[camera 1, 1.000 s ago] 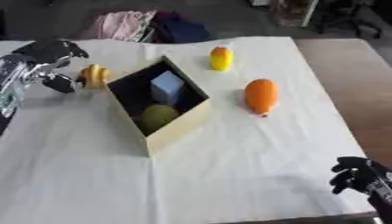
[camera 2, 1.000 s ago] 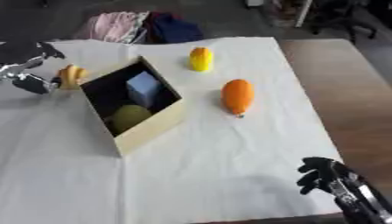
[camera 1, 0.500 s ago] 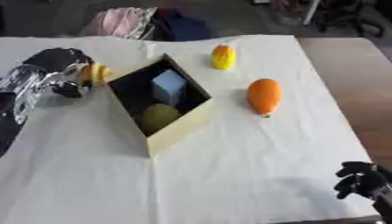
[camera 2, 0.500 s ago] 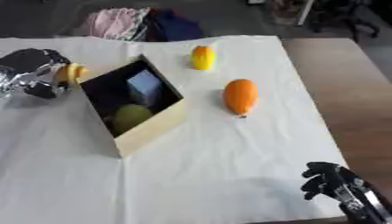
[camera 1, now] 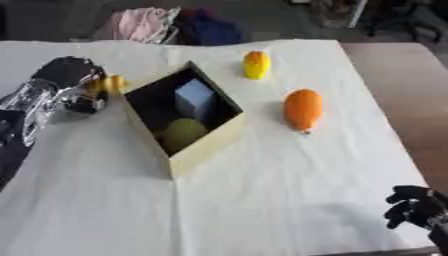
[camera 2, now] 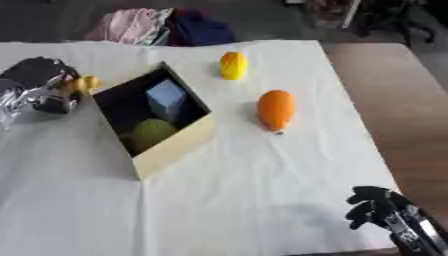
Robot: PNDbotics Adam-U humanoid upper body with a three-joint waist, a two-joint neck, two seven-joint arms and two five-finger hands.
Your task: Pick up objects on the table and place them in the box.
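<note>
Key relation: small yellow-orange object (camera 1: 113, 83) just beside the left hand (camera 1: 70, 80), on the hand's box side, wedged between hand and the box (camera 1: 213, 145).
Left fingers: curled over toward the small object, apparently closing on it; actual contact hidden by the hand, so grip not confirmed.
Nearer hand: left by far; right hand (camera 1: 415, 211) low at the near right corner, well apart from everything, fingers curled, holding nothing.
Box: open top, set askew on the tabletop (camera 1: 262, 200), already holding a pale blue block (camera 1: 194, 98) and a greenish round item (camera 1: 182, 132).
Still out: orange oval (camera 1: 303, 109), long axis running roughly away from the robot, right of the box; yellow oval (camera 1: 255, 64) farther back, same lie.
In the way: box's near-left wall rises right beside the small object; probably needs a lift over the rim.
Background: heap of cloth (camera 1: 144, 25) past the far edge, no part in the task.
</note>
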